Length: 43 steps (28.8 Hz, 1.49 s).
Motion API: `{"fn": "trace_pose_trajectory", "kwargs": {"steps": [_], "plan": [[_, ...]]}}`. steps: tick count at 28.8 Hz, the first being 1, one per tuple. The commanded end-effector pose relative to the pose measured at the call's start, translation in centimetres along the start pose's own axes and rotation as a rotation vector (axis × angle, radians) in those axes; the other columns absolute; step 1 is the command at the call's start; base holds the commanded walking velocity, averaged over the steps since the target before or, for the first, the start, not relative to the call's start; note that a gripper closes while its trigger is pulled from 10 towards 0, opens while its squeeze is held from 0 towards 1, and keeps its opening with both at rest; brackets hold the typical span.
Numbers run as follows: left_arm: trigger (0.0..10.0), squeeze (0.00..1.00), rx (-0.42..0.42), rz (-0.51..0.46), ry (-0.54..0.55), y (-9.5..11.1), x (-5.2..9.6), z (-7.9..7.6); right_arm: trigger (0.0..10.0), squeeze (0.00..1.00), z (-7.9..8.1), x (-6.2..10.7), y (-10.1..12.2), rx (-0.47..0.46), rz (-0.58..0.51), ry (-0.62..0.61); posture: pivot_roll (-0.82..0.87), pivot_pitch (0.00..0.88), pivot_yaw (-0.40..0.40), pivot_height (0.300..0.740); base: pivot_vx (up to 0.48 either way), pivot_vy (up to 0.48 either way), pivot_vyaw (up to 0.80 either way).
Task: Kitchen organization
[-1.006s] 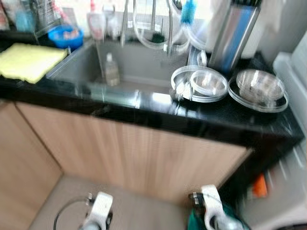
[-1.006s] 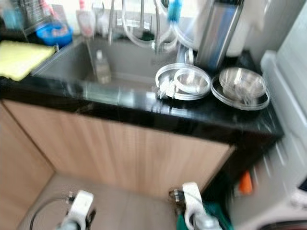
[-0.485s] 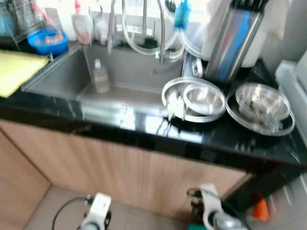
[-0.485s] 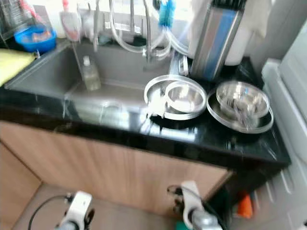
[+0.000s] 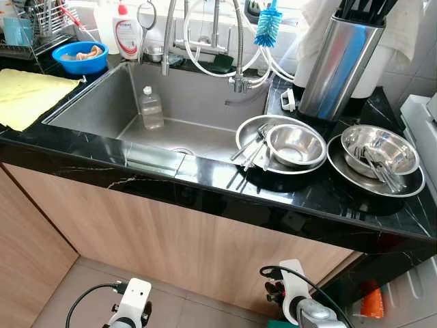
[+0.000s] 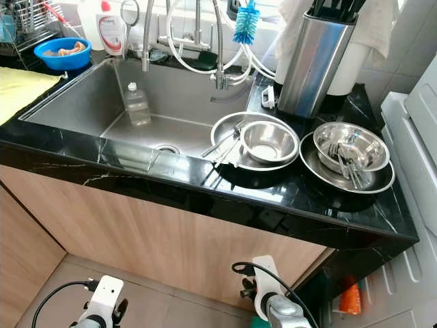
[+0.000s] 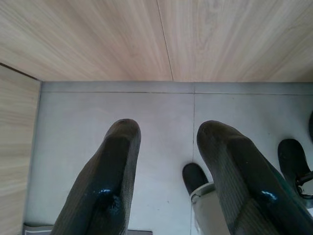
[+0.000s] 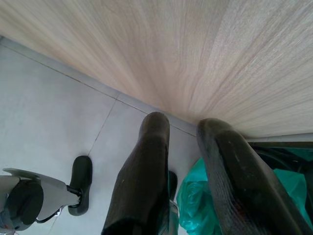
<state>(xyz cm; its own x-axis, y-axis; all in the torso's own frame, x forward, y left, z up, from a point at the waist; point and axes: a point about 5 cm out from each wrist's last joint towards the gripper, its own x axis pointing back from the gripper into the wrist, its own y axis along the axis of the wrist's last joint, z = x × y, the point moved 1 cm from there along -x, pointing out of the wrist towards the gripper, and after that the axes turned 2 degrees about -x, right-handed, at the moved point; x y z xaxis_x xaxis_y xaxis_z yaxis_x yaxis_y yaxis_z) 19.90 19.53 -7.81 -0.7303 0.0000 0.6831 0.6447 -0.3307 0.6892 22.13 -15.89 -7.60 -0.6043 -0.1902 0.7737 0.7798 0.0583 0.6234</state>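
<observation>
Nothing on the counter has moved: two steel bowls (image 5: 295, 144) (image 5: 379, 149) sit on two plates; both grippers (image 7: 166, 161) (image 8: 183, 161) hang parted, empty.

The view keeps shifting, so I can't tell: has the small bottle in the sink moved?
No. The bottle stands in the sink's back left corner, as before.

This is a home kitchen: a steel sink (image 5: 102, 109) is set into a black marble countertop (image 5: 205, 179) above wood-grain cabinet fronts (image 5: 171, 239). A dish-soap bottle (image 5: 127, 33), bottle brush (image 5: 268, 29) and faucet (image 5: 168, 34) line the sink's far edge. Steel bowls (image 5: 295, 143) holding cutlery sit toward the countertop's right end.
</observation>
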Motion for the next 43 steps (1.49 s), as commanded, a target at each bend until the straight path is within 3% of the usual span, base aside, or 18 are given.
{"fn": "trace_pose_trajectory", "kwargs": {"steps": [1,5,8,43], "plan": [[10.0,0.0,0.01,0.021,-0.005,-0.57,0.17,-0.04,10.0,0.0,-0.09,0.04,-0.17,-0.013,0.007,-0.005,0.0,0.032,-0.061,0.732,0.0,0.424,-0.63],[10.0,0.0,0.011,0.018,-0.004,-0.5,0.15,0.01,10.0,0.0,-0.09,0.03,-0.28,-0.005,0.023,-0.001,0.0,0.033,-0.063,0.732,0.0,0.432,-0.7],[10.0,0.0,0.011,0.018,-0.005,-0.44,0.13,0.06,10.0,0.0,0.06,0.04,-0.22,-0.038,0.004,0.016,0.0,0.032,-0.062,0.732,0.0,0.436,0.0],[10.0,0.0,0.016,0.034,-0.044,-0.67,0.15,-0.76,10.0,0.0,0.05,0.13,-0.71,-0.003,0.004,-0.002,0.0,0.0,-0.052,0.732,0.0,0.378,-0.06]]}}
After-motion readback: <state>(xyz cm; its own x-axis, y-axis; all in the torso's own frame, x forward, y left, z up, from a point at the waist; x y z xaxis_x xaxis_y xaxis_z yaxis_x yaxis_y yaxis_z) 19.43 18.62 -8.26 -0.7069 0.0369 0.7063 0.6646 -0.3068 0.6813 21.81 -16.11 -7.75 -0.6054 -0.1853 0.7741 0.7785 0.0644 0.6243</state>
